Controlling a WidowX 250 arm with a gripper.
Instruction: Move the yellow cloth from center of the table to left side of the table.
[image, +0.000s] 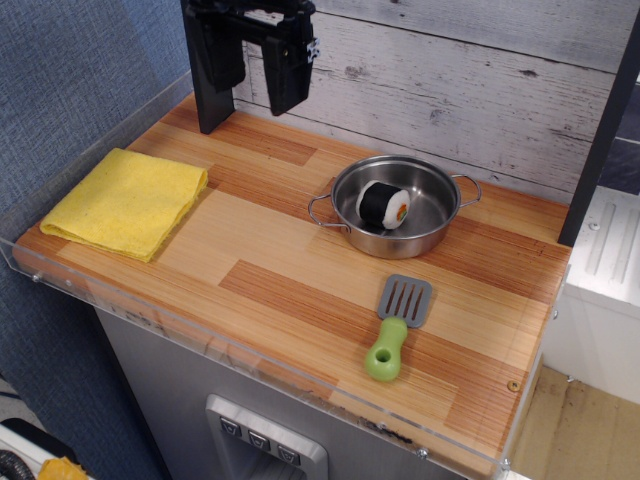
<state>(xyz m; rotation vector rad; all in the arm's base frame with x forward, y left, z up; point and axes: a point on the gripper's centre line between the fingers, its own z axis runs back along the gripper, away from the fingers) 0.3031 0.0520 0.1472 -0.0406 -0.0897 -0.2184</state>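
Yellow cloth (127, 202) flat at table (300, 300) left end; gripper (256, 75) raised near wall, jaws apart, empty.

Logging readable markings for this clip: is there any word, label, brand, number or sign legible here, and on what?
None can be read.
The gripper carries a small white mark near one finger, too small to read.
The three buttons on the grey base show no legible signs.

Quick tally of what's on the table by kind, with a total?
Cloths: 1, the yellow cloth
Pans: 1, steel pan
Toy food: 1, sushi roll inside the pan
Utensils: 1, spatula
Total: 4
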